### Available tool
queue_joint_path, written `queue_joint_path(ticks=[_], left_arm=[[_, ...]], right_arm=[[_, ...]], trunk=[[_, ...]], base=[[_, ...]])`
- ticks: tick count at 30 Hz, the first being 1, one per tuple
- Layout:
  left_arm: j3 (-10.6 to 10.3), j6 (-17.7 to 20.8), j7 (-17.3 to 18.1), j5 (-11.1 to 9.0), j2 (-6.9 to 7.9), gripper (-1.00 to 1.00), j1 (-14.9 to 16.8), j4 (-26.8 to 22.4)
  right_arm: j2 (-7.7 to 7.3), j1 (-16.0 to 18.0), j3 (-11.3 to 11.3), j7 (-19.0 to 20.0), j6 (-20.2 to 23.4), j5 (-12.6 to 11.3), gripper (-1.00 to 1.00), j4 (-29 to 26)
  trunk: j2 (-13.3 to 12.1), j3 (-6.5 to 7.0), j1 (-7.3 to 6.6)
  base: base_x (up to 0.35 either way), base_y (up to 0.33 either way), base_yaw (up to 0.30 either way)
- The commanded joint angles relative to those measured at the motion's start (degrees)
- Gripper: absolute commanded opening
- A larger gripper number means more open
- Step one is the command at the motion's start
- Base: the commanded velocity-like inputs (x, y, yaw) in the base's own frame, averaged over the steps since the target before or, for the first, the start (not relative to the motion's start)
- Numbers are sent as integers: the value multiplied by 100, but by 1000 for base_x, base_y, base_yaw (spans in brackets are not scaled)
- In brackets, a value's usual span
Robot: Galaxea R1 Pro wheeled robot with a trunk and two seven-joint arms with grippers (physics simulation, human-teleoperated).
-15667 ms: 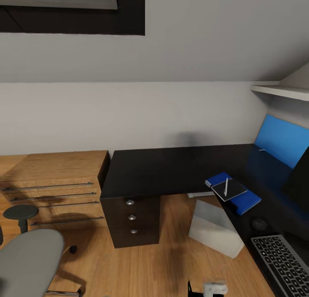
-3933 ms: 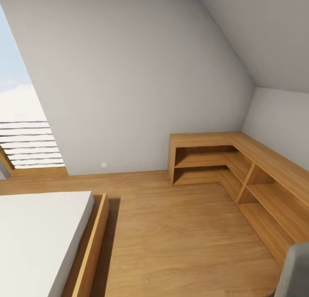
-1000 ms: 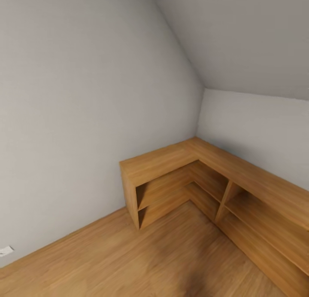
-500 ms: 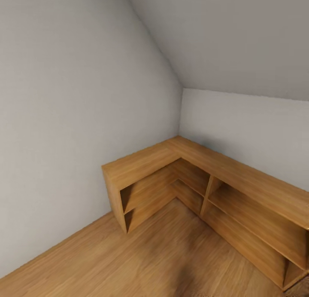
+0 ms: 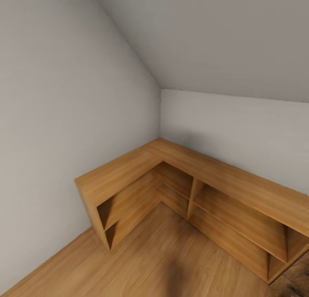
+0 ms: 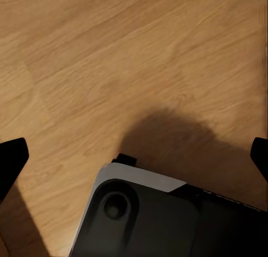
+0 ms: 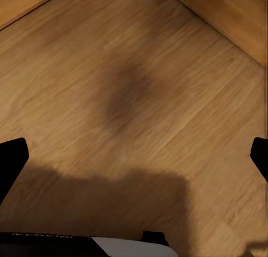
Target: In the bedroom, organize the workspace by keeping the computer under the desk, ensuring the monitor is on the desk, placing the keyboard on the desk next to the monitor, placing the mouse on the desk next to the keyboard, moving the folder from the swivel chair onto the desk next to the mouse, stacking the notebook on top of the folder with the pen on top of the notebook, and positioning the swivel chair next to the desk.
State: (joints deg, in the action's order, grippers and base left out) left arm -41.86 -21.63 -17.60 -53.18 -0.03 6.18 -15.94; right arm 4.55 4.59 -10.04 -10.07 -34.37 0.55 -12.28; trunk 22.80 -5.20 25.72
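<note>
Shelving of light wood (image 5: 180,176) takes up the corner in the head view — a low L-shaped unit with open compartments, one arm running along the left wall and the longer one along the far wall toward the right edge. Its top board is bare and so are the compartments that show. Plain grey-white walls (image 5: 64,95) rise behind it, and a sloped ceiling (image 5: 223,35) leans in from above. Wood-plank floor (image 5: 146,262) spreads in front, with a soft dark shadow lying on it near the bottom middle. No desk, chair or computer things stand in this corner, so where the task's things are cannot be told from here.

Left wrist view: the left pincer (image 6: 134,156) looks straight down at the plank floor (image 6: 111,50). Its two black fingertips (image 6: 12,159) sit at opposite edges of the frame, spread wide, with nothing between them but floor. Below them lies a rounded dark part of the robot's base (image 6: 145,218) with a pale rim and a round recess, casting a shadow on the planks.

Right wrist view: the right pincer (image 7: 134,156) is likewise spread wide, black fingertips (image 7: 11,156) at either edge and nothing held. Floor (image 7: 84,61) fills the middle, a blurred dark shadow across it, and the feet of light wood shelf boards cut both top corners. A sliver of the dark base with a pale edge (image 7: 111,247) shows at the frame's edge.
</note>
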Motion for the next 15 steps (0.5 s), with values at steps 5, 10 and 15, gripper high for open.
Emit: queue_joint_path(ticks=[5,10,15], left_arm=[[-43,-6,-42,-39,3,100,5,-5],[-47,6,-35,-41,3,100,6,-5],[-50,9,-34,-41,3,100,6,-5]], right_arm=[[-6,7,-49,-50,-9,6,100,7],[-39,7,-51,192,-9,8,100,14],[-76,7,-49,513,-9,7,100,15]], trunk=[[11,-12,7],[11,-12,7],[11,-11,7]], base=[[324,0,-292],[232,0,-292],[52,0,-292]])
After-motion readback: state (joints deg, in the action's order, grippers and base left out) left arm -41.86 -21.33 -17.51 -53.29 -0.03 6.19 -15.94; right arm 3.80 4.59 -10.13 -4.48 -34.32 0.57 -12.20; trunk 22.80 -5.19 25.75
